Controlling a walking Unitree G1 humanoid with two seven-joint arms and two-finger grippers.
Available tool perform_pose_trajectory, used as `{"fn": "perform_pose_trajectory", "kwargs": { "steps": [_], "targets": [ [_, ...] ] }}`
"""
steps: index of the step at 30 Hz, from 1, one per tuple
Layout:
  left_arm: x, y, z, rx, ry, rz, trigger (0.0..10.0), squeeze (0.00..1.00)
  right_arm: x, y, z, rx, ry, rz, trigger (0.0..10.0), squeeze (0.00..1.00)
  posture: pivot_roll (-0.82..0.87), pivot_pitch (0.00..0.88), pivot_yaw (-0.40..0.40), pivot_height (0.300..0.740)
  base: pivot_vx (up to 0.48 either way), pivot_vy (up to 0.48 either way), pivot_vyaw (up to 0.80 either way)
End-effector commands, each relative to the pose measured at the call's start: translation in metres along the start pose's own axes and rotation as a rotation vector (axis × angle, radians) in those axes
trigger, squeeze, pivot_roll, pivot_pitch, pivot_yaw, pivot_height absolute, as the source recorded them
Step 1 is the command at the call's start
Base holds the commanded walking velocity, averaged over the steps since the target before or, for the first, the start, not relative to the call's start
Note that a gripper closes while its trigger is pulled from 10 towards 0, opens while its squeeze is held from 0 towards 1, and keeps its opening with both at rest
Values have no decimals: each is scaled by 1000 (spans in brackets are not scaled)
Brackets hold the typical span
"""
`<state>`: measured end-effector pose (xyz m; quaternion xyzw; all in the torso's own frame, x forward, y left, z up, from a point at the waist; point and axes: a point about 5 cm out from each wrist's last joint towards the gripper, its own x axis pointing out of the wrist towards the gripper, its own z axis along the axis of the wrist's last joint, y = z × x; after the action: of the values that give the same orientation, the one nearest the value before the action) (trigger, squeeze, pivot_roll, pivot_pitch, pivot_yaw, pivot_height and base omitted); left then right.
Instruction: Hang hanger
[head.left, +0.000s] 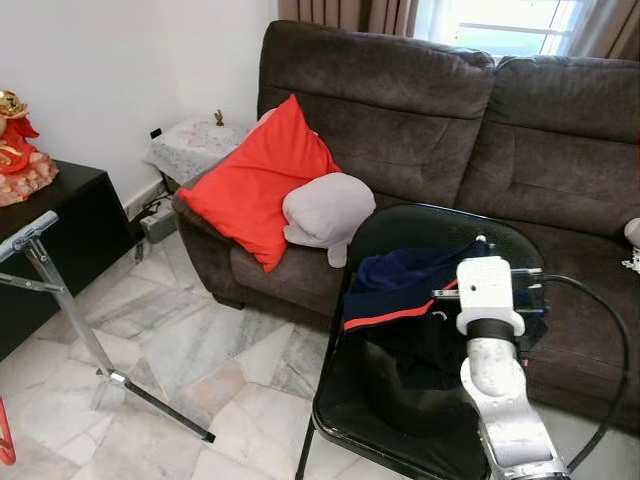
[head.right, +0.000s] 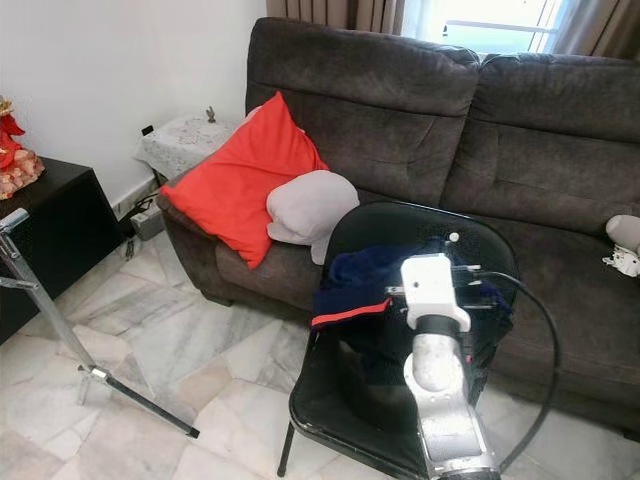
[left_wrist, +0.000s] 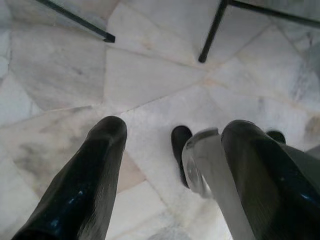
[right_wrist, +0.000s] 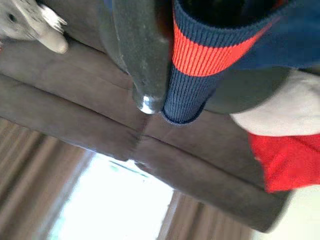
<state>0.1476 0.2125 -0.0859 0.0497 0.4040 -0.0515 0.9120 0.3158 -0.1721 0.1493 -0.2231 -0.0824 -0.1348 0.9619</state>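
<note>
My right arm (head.left: 495, 370) reaches out over the black chair (head.left: 340, 405), its wrist right at the navy garment (head.left: 400, 290) with the red stripe, which lies bunched against the chair's back. From the head I cannot tell whether my right jaws are parted or closed. The right wrist view adds the garment's ribbed, red-banded hem close up, with the brown sofa (head.left: 400, 110) behind it. Whether a hanger sits inside the garment I cannot tell.

My left jaws hang low and stand wide apart, holding nothing; their fingers (left_wrist: 85, 180) point at the marble floor (head.left: 200, 340). That view also catches a chair leg (left_wrist: 212, 32) and the foot of the silver rack (left_wrist: 107, 36).

The rack (head.left: 63, 300) stands well to my left, beside the black cabinet (head.left: 60, 230). Bare floor lies between it and the chair. The chair's back sits just beside the sofa's front edge, where a red cushion (head.left: 260, 185) and a grey one (head.left: 325, 210) lean.
</note>
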Motion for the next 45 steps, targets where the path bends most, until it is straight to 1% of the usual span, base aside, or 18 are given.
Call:
{"fn": "perform_pose_trajectory", "kwargs": {
  "steps": [1,10,18,19,25,27,28,30,31,32,33,34,35,40,41,43,44,45],
  "targets": [
    [-4,2,-9,3,37,2,10000,0,0,5,3,14,-9,28,10000,0,64,0,28,740,0,0,800],
    [-2,-1,-6,8,25,1,10000,0,2,3,9,-30,-59,47,10000,0,66,9,28,740,0,0,800],
    [-1,-6,-3,10,6,-11,10000,0,2,14,28,-103,-187,124,10000,0,65,15,30,740,0,0,800],
    [0,-7,-3,10,2,-13,10000,0,1,19,33,-102,-213,149,10000,0,65,15,30,740,0,0,800],
    [0,-7,-2,9,-5,-14,10000,0,0,25,43,-91,-268,199,10000,0,67,18,28,740,0,0,800],
    [0,-7,-2,9,-9,-15,10000,0,-2,31,52,-65,-311,268,10000,0,67,18,28,740,0,0,800],
    [0,-7,-2,9,-9,-15,10000,0,-2,31,52,-65,-311,268,10000,0,67,18,28,740,0,0,800],
    [-1,-7,-3,8,-4,-15,10000,0,-8,41,68,-27,-390,386,10000,0,63,21,27,740,0,0,800],
    [-1,-7,-3,8,-4,-15,10000,0,-8,41,68,-27,-390,386,10000,0,63,21,27,740,0,0,800],
    [-1,-6,-5,6,7,-13,10000,0,-17,53,86,12,-472,520,10000,0,63,21,27,740,0,0,800],
    [-1,-6,-5,6,7,-13,10000,0,-17,53,86,12,-472,520,10000,0,63,21,27,740,0,0,800],
    [-1,-6,-6,5,13,-12,10000,0,-26,61,100,58,-521,628,10000,0,63,21,27,740,0,0,800],
    [-2,-6,-6,4,15,-11,10000,0,-29,63,104,77,-539,661,10000,0,63,21,27,740,0,0,800],
    [-2,-6,-6,3,17,-11,10000,0,-32,65,109,100,-551,695,10000,0,63,21,27,740,0,0,800],
    [-2,-6,-6,3,18,-11,10000,0,-36,67,114,126,-566,741,10000,0,63,21,26,740,0,0,800],
    [-2,-6,-7,3,24,-11,10000,0,-50,72,122,241,-568,898,10000,0,59,21,26,740,0,0,594],
    [-2,-6,-7,3,24,-11,10000,0,-50,72,122,241,-568,898,10000,0,59,21,26,740,0,0,594],
    [-2,-6,-7,4,27,-12,10000,0,-56,73,123,310,-553,968,10000,0,59,21,26,740,0,0,0]
  ]
}}
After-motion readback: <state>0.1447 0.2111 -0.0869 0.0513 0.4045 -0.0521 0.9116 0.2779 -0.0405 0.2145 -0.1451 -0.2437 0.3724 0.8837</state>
